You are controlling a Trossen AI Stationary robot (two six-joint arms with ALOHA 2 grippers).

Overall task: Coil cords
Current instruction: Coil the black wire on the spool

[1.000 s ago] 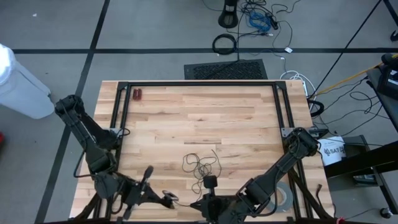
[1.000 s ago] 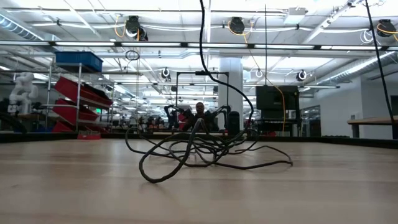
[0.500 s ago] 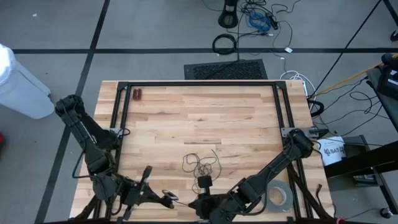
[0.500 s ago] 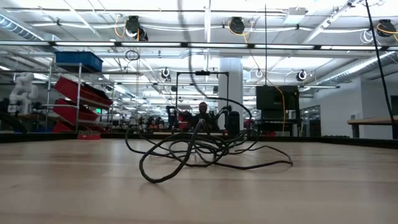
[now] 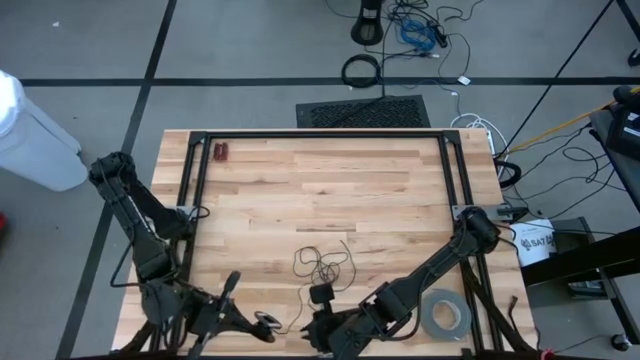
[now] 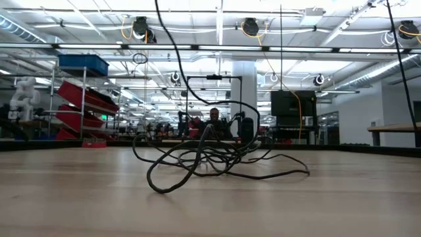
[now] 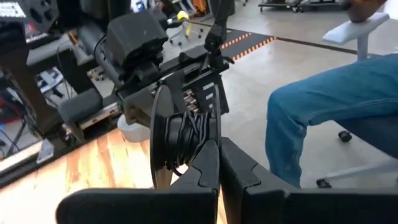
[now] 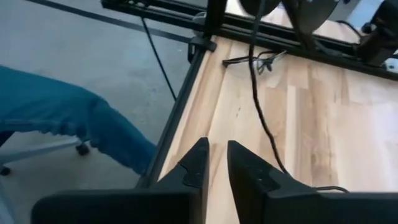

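The thin black cord lies as a loose tangle [image 5: 322, 262] [image 6: 210, 155] on the wooden table's near middle. One strand [image 6: 172, 46] rises from it out of the top of the low view. Part of the cord is wound into a small black coil [image 7: 189, 134] beside a flat dark disc [image 7: 158, 137]. My left gripper [image 5: 268, 323] [image 7: 217, 163] is shut on that coil, above the table's near edge. My right gripper [image 5: 312, 330] [image 8: 216, 163] hangs just right of it, its fingers a narrow gap apart with nothing between. A strand [image 8: 261, 106] passes beside them. My left gripper pinches the coil's lower part [image 7: 198, 149] between its two fingertips [image 7: 208, 163]. The fingers come nearly level from the table's left side. The coil stands on edge above them, clear of the table, and a strand leads from it to the tangle.
A grey tape roll [image 5: 443, 316] lies at the near right, beside my right arm. A black frame rail [image 5: 320, 134] borders the table's far and side edges, with a small red object [image 5: 220, 152] at the far left. A person's leg in jeans [image 7: 323, 118] [image 8: 68, 118] is off the near edge.
My right gripper has gone toward the table's left edge along the near edge and sunk a little, uncovering more of the tape roll. The raised strand has swung to the left in the low view. The tangle on the table has stayed put.
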